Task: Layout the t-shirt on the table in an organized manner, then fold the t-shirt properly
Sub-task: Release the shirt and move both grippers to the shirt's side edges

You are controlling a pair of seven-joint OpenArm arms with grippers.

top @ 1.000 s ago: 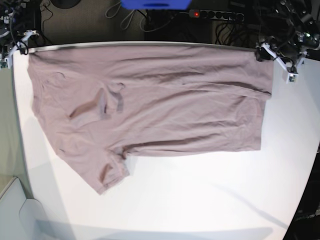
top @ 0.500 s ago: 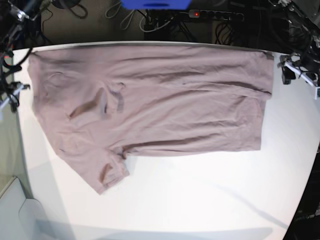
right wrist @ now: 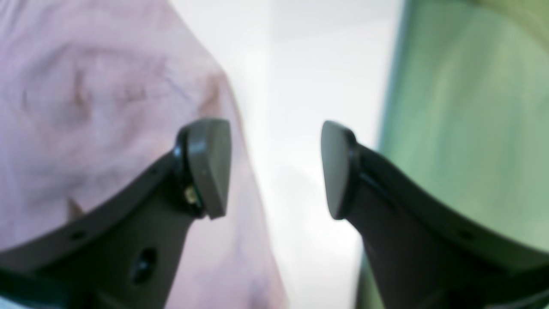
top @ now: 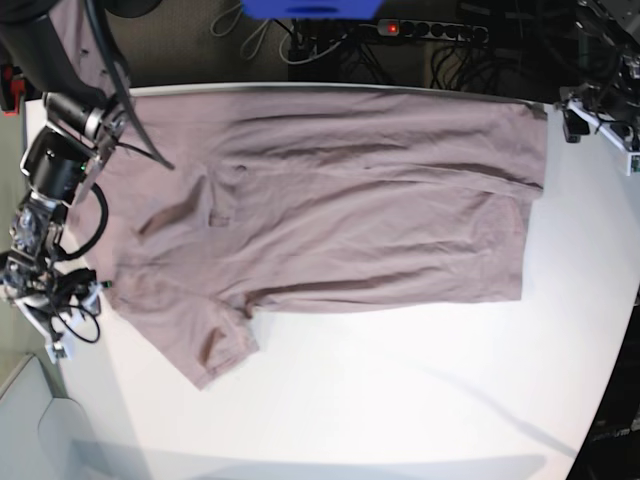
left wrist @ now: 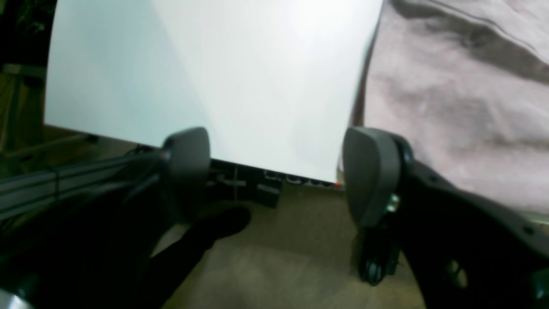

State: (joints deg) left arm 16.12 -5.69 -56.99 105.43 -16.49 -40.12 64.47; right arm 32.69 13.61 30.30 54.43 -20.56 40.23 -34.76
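- Item: t-shirt point(top: 330, 215), dusty mauve, short sleeves. Lies spread on the table point(top: 400, 400) along its far edge, body running across the base view, one sleeve point(top: 215, 345) angled toward the near side. Creases cross the chest.
- Markings: whether there is a neck label near the collar can't be made out; any writing on one would be too small to read. No brand or print is legible on the cloth.
- Item: table, white, smooth top, curved edge; near half bare.
- Item: left gripper point(left wrist: 274, 171), on the right of the base view beside the shirt's far corner. Jaws stand wide apart with nothing between them; bare table edge and floor show through the gap. Shirt cloth lies just beside one finger point(left wrist: 371, 171).
- Item: right gripper point(right wrist: 274, 167), on the left of the base view beside the shirt's edge. Jaws parted, empty; white table shows in the gap, the cloth under one finger point(right wrist: 210, 165). View blurred.
- Item: power strip point(top: 430, 30) with a red light, on the floor beyond the table.
- Change since the earlier frames: one second ago both grippers sat at the shirt's far corners. The right arm has since swung in over the shirt's left end and down its side; the left gripper has drawn off just beyond the corner. The shirt's outline is much the same.
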